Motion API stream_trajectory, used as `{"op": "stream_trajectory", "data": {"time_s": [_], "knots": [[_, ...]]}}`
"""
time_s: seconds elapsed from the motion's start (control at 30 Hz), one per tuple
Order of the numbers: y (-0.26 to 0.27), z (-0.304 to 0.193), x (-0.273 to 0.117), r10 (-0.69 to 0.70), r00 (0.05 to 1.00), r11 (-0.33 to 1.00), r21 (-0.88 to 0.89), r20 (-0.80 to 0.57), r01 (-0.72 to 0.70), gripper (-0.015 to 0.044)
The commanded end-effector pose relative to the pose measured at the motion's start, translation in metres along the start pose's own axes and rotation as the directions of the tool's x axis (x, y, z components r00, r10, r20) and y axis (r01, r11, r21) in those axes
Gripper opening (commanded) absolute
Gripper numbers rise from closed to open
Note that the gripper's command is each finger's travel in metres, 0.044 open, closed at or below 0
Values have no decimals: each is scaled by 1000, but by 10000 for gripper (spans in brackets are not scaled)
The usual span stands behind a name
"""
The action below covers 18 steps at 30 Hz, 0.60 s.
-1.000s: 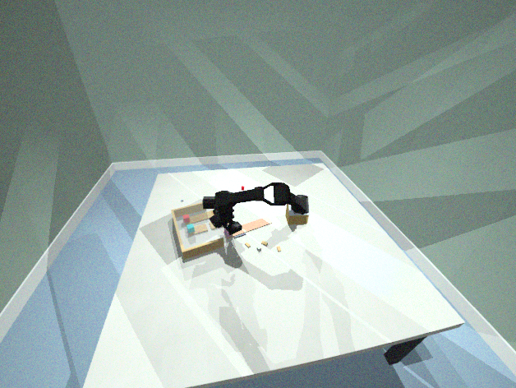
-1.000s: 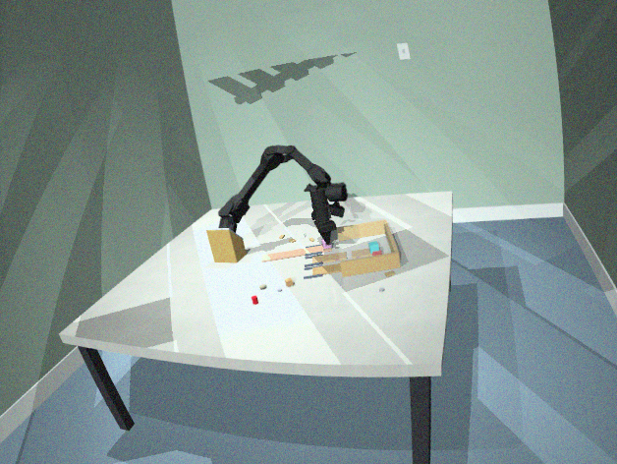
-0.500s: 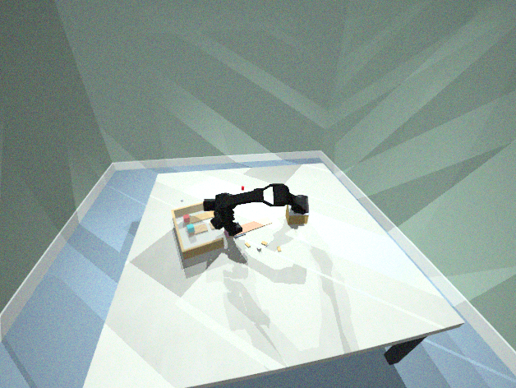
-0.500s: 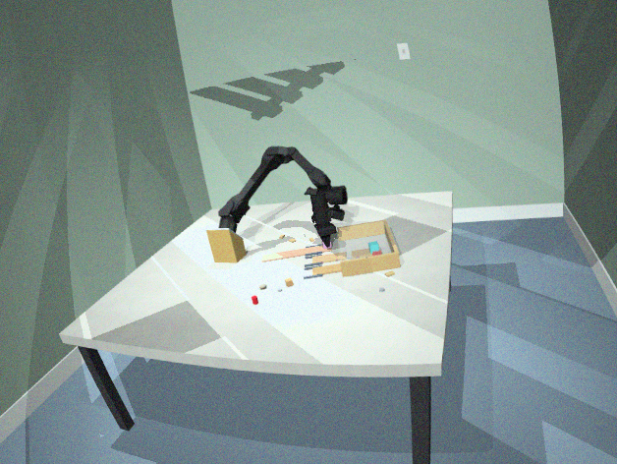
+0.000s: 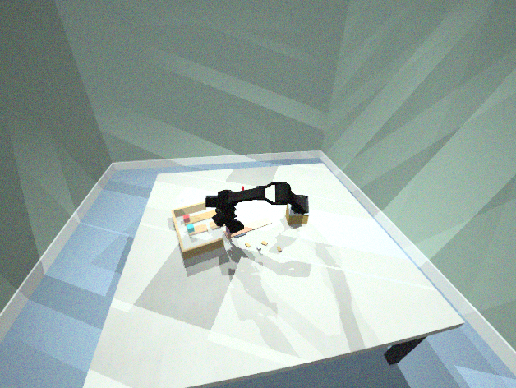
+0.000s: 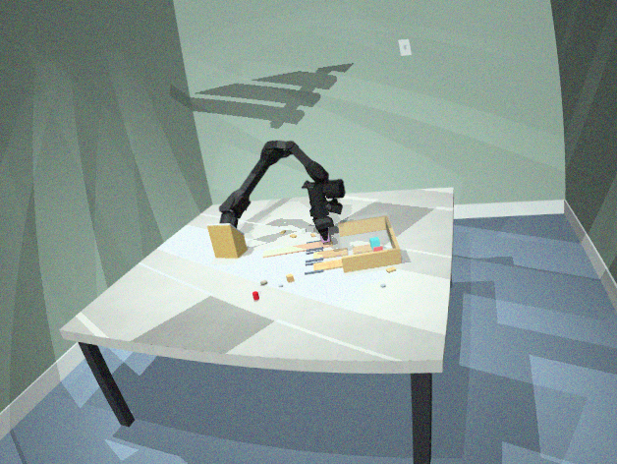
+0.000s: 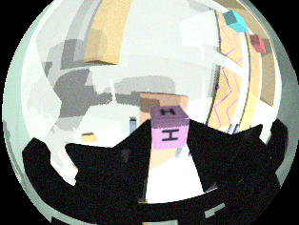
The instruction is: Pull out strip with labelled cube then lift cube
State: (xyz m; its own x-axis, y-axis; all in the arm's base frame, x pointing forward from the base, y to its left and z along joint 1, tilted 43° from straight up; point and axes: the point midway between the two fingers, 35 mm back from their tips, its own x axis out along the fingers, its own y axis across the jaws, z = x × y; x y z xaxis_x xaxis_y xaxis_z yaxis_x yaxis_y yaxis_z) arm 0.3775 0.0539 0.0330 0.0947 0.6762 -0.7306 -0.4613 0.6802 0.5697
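Note:
My gripper (image 7: 166, 122) (image 6: 325, 236) is shut on the pink-purple cube marked H (image 7: 169, 137). The peach strip (image 7: 164, 99) (image 6: 294, 249) (image 5: 251, 229) lies below the cube, outside the box's open side; its far part is hidden by the fingers. Whether the cube is clear of the strip is hard to tell. A zigzag-marked strip (image 7: 228, 92) is in two pieces with a gap, and a teal cube (image 7: 234, 21) (image 6: 374, 242) (image 5: 191, 228) is at its inner end. A red cube (image 7: 257, 44) (image 5: 186, 218) is at the inner end of the plain strip (image 7: 251, 76).
The wooden open-sided box (image 5: 202, 248) (image 6: 371, 261) has low walls around the strips' inner ends. Dark blue guide rails (image 7: 132, 125) flank the strips. A wooden block (image 6: 224, 243) (image 5: 297, 219) is at the arm's base. A red cylinder (image 6: 255, 295) and small wooden pieces (image 6: 290, 277) (image 5: 264, 242) lie scattered.

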Motion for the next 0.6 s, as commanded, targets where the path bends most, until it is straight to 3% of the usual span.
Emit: {"op": "stream_trajectory", "data": {"time_s": [0.0,0.57], "knots": [[4,-15,-11,-1,1000,1000,-2,-7,1,0],[25,-67,-32,15,1000,1000,-3,-17,-15,0]]}}
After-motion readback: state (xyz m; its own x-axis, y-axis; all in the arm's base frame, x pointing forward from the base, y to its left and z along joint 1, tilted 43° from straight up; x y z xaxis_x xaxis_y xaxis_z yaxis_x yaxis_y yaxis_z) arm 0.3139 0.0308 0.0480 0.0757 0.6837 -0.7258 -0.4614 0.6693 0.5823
